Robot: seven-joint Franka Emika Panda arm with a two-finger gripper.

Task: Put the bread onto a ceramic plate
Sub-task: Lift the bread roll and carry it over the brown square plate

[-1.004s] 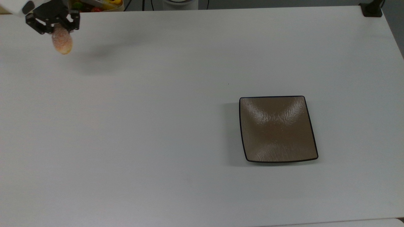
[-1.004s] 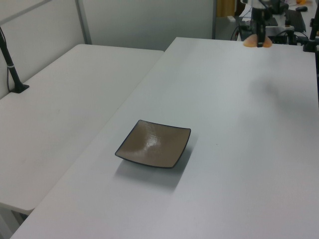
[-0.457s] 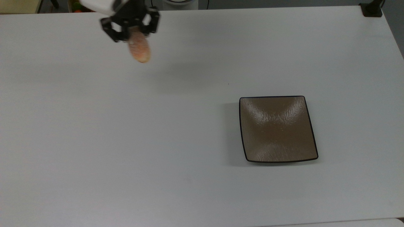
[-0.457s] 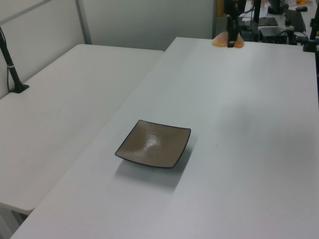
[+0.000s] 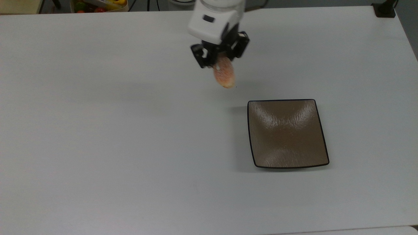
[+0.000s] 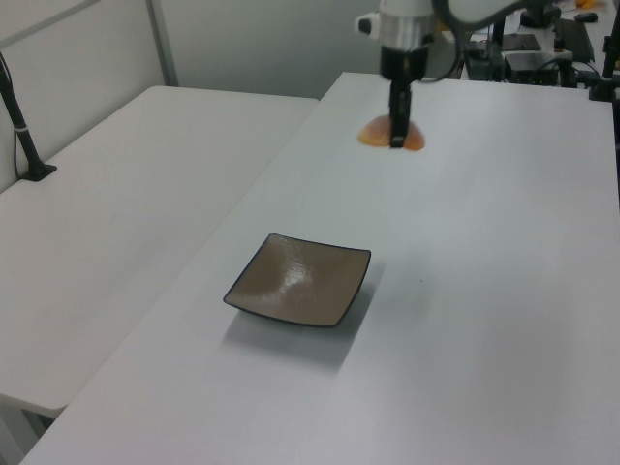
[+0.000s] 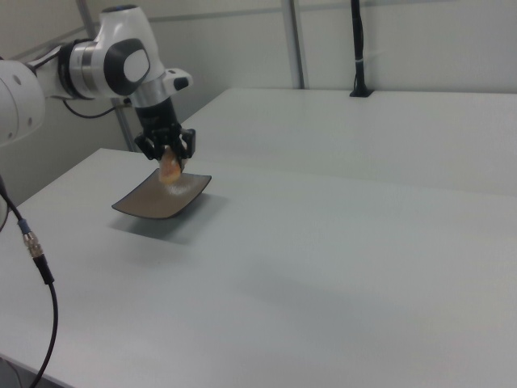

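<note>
An orange-pink speckled bread roll hangs in the air, with my gripper shut across its middle. The square glossy brown ceramic plate with a thin black rim lies flat on the white table, nothing on it. In the top view the bread is above and to the left of the plate's upper left corner, short of the plate's rim. In the left view it hangs well behind the plate.
A container of colourful items sits beyond the table's far edge at the top view's upper left. A black post base is clamped at the upper right corner. A second white table adjoins in the left view's left.
My gripper has carried the bread from the top view's upper left corner rightwards and slightly down, to a spot near the plate's upper left corner. The plate has stayed put.
</note>
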